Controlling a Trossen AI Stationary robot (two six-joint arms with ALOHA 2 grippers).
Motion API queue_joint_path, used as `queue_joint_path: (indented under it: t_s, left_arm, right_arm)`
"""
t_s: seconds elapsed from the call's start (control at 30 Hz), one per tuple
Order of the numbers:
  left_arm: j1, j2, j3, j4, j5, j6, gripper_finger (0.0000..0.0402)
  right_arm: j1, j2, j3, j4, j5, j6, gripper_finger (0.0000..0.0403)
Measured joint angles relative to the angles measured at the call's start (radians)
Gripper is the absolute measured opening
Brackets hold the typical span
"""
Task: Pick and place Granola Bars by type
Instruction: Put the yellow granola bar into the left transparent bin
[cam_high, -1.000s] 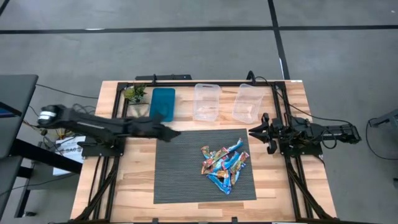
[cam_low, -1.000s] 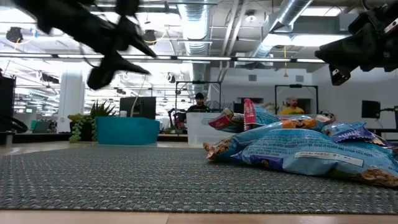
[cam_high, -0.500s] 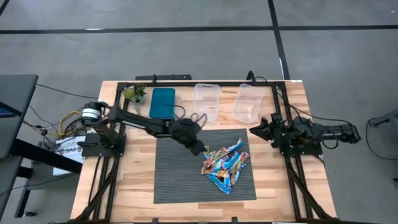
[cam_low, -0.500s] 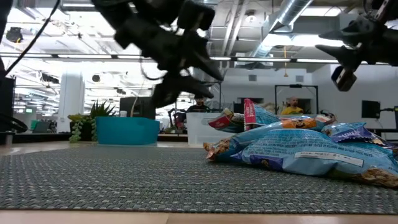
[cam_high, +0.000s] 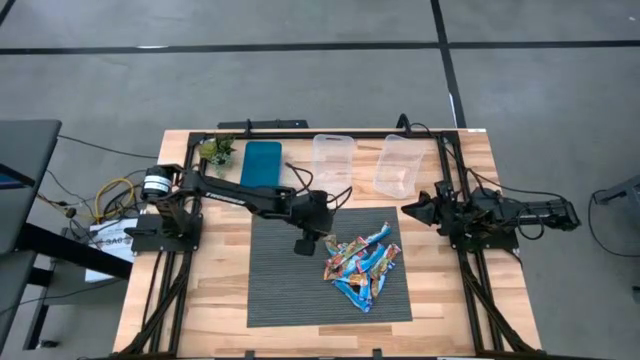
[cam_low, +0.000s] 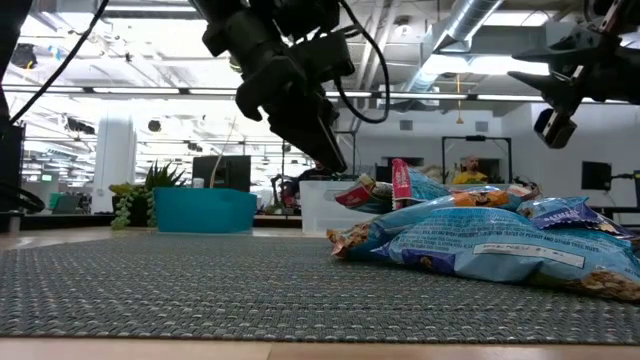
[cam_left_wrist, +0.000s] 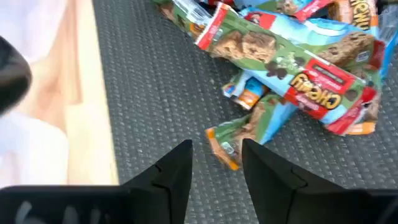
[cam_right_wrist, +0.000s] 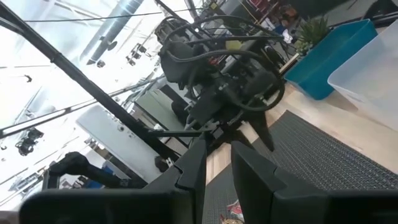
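Observation:
The Granola Bars (cam_high: 360, 265) lie in one loose heap on the right half of a dark woven mat, blue-white wrappers mixed with orange and red ones (cam_low: 480, 240). My left gripper (cam_high: 305, 243) hangs open above the mat just left of the heap, fingers pointing down (cam_low: 335, 160). In the left wrist view the gripper (cam_left_wrist: 217, 155) has a blue bar with an orange end (cam_left_wrist: 239, 134) just beyond its fingertips, and touches nothing. My right gripper (cam_high: 408, 210) waits at the table's right side, raised (cam_low: 550, 120), its fingers a narrow gap apart (cam_right_wrist: 217, 149).
A blue tray (cam_high: 262, 165) and two clear tubs (cam_high: 332, 163) (cam_high: 398, 165) stand along the far edge behind the mat (cam_high: 290, 290). A small plant (cam_high: 217, 150) is in the far left corner. People (cam_low: 320, 160) sit in the room behind.
My left arm has swung from the table's left side toward the right and near, out over the mat, and come down beside the heap of bars; its wrist has turned so the fingers point down. My right gripper has turned slightly in place.

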Motion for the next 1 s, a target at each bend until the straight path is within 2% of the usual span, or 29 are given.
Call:
queue_joint_path:
  t_s: [0.17, 0.27, 0.43, 0.7, 0.9, 1.0]
  left_arm:
    - [-0.005, 0.027, 0.0, 0.01, 0.026, 0.009, 0.016]
    - [-0.018, 0.084, 0.024, 0.008, 0.044, 0.04, 0.0174]
    - [-0.039, 0.184, 0.119, -0.019, -0.015, 0.074, 0.0187]
    - [-0.048, 0.318, 0.265, -0.13, -0.021, 0.152, 0.0188]
    - [-0.048, 0.321, 0.275, -0.168, -0.014, 0.151, 0.0179]
    - [-0.05, 0.319, 0.296, -0.255, -0.005, 0.144, 0.0163]
  right_arm:
    - [0.0, 0.0, 0.0, 0.0, -0.004, 0.0, 0.0068]
    - [0.0, -0.001, 0.0, -0.011, -0.007, 0.0, 0.0068]
    - [0.0, 0.0, 0.0, -0.011, -0.019, 0.0, 0.0068]
    - [0.0, 0.0, 0.0, -0.015, -0.026, 0.0, 0.0068]
    - [0.0, 0.0, 0.0, -0.019, -0.027, -0.001, 0.0068]
    - [0.0, 0.0, 0.0, -0.018, -0.027, -0.001, 0.0068]
